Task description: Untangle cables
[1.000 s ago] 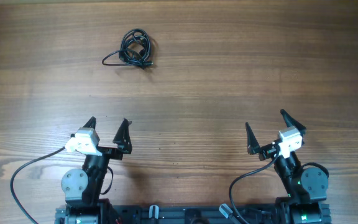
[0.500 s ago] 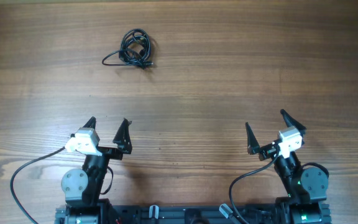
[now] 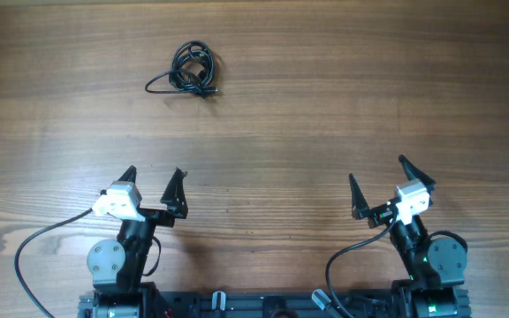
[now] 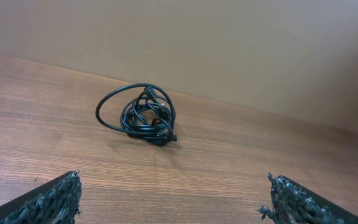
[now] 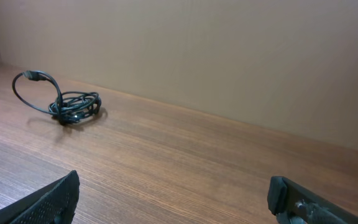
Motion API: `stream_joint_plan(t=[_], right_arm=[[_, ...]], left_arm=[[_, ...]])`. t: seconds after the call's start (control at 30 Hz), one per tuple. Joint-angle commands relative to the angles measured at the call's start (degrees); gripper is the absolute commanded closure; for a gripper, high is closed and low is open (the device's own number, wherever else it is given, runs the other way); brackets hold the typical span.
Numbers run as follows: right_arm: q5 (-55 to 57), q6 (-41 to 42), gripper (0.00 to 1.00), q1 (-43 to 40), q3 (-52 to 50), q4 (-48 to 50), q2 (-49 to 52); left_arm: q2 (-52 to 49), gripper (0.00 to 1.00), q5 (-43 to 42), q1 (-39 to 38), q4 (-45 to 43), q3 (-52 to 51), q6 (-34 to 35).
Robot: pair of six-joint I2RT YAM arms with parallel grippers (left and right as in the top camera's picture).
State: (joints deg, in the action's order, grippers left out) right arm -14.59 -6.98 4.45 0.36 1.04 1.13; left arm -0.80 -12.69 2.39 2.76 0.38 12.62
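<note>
Cables (image 3: 193, 71) lay knotted in one tight black bundle, a loop poking out; well short of them, my left gripper (image 3: 155, 171) and right gripper (image 3: 376, 169) both gaped wide.

The overhead view looks straight down on the wooden worktop (image 3: 343, 97) from high up. It is wide enough to take in both arms along the bottom edge and the cables (image 3: 193, 71) near the top, left of centre. The left wrist view sits low over the worktop and faces forward across it toward a plain beige wall (image 4: 241, 43). The left fingers (image 4: 51, 199) frame its lower corners, and the cables lie fairly near, left of middle. The right wrist view is equally low and faces the same wall, with the right fingers (image 5: 48, 199) at its lower corners. Here the cables look smaller, at far left. All three views share the cables and the worktop around them.
</note>
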Motion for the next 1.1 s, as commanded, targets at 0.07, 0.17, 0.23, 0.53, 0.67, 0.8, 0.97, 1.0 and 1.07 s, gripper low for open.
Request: stream_joint_plan(t=[0.07,0.17,0.23,0.53,0.67,0.8,0.97,1.0,1.07], right_arm=[[-0.11,-0.52,0.0,0.09,-0.07,0.17,0.28],[-0.11,-0.5,0.0,0.09,-0.07,0.17,0.28],[-0.11,-0.52,0.0,0.09,-0.07,0.17,0.28],[-0.11,-0.5,0.0,0.09,-0.07,0.17,0.28],[-0.11,-0.48,0.0,0.09,-0.07,0.17,0.28],[-0.11,-0.52,0.0,0.09,-0.07,0.17,0.28],[-0.11,-0.5,0.0,0.09,-0.07,0.17,0.28],[-0.11,-0.5,0.0,0.09,-0.07,0.17,0.28],[-0.11,-0.5,0.0,0.09,-0.07,0.17,0.28]], left_arm=[[0.42,0.0,0.59,0.35,0.5,-0.02,-0.2],[0.39,0.0,0.59,0.35,0.5,-0.02,-0.17],[0.42,0.0,0.59,0.35,0.5,-0.02,-0.17],[0.42,0.0,0.59,0.35,0.5,-0.02,-0.17],[0.39,0.0,0.57,0.35,0.52,-0.02,-0.17],[0.39,0.0,0.57,0.35,0.5,-0.02,-0.17],[0.42,0.0,0.11,0.35,-4.33,0.0,-0.15],[0.42,0.0,-0.42,0.35,-6.51,0.0,-0.13],[0.42,0.0,-1.99,0.35,-9.03,0.42,-0.15]])
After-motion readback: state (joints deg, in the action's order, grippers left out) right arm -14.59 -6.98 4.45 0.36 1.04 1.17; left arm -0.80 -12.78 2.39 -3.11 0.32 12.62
